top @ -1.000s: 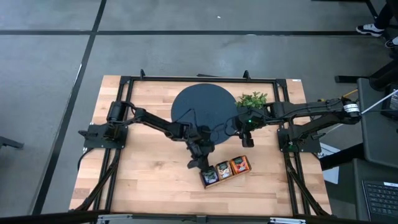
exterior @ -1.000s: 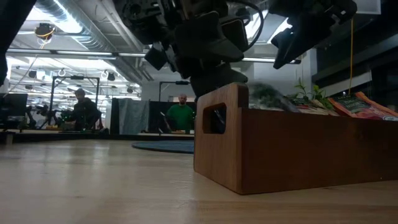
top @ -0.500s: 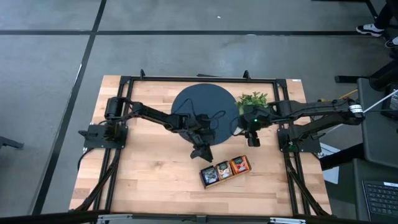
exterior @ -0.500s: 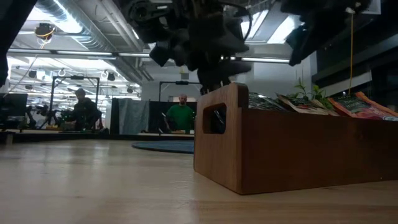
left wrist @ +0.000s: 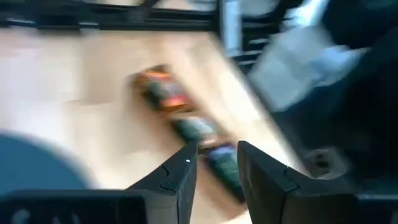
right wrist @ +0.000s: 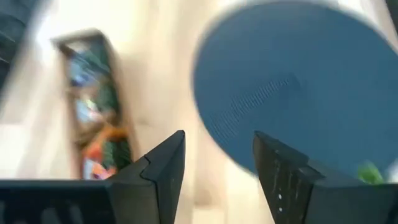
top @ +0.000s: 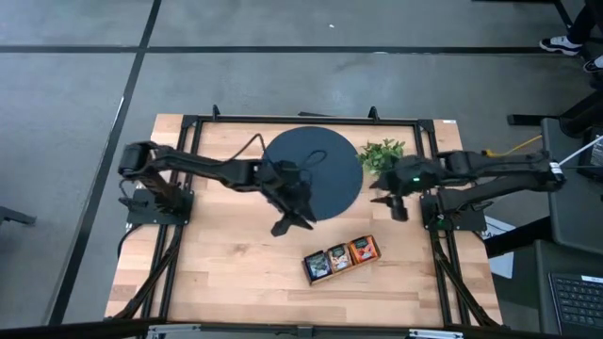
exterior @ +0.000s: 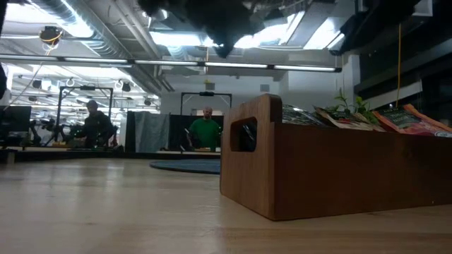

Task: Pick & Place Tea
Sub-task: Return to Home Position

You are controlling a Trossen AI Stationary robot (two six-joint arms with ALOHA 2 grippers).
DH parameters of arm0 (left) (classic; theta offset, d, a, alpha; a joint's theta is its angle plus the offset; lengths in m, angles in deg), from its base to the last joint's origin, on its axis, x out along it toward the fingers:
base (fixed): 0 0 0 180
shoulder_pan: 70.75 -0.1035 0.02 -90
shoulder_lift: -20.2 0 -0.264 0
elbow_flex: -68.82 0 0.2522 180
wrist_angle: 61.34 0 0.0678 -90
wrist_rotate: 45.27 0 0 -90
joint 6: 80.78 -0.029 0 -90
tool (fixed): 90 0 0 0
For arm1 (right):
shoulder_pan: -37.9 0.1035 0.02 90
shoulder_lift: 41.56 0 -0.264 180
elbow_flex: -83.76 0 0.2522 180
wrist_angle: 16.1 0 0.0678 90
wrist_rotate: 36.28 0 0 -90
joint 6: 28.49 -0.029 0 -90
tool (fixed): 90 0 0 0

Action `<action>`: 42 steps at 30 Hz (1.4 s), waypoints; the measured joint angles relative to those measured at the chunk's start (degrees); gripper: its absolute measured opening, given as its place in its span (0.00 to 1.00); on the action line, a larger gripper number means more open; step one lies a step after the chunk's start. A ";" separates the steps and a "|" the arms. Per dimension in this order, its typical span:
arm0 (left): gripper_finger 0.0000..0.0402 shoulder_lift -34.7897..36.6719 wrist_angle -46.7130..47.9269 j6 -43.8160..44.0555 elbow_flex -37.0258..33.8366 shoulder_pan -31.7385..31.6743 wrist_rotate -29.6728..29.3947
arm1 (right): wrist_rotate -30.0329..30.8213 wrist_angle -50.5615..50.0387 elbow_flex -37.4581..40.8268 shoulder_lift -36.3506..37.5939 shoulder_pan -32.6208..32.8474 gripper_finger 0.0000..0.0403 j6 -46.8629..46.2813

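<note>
Tea sachets (top: 340,257) are in neither gripper. You will find them standing in the three compartments of the wooden tray (top: 308,270), dark ones at the end nearer the left arm and orange-red ones at the other end. In the low view their tops show above the tray's rim.

Left arm: fingers (left wrist: 179,180) slightly apart, nothing between them. The left gripper (top: 281,228) hangs raised above the table (top: 217,273), just off the near edge of the round dark mat (top: 311,165) and apart from the tray.

Right arm: fingers (right wrist: 281,177) wider apart, likewise empty. The right gripper (top: 399,213) hangs beside the mat's right edge, near the leafy plant (top: 382,151), also clear of the tray.

Note that both wrist views are blurred; sachet labels cannot be read.
</note>
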 joint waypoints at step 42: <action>0.27 30.84 -38.56 4.66 -51.58 -11.51 -3.28 | -31.88 47.30 40.68 54.77 -3.32 0.47 9.96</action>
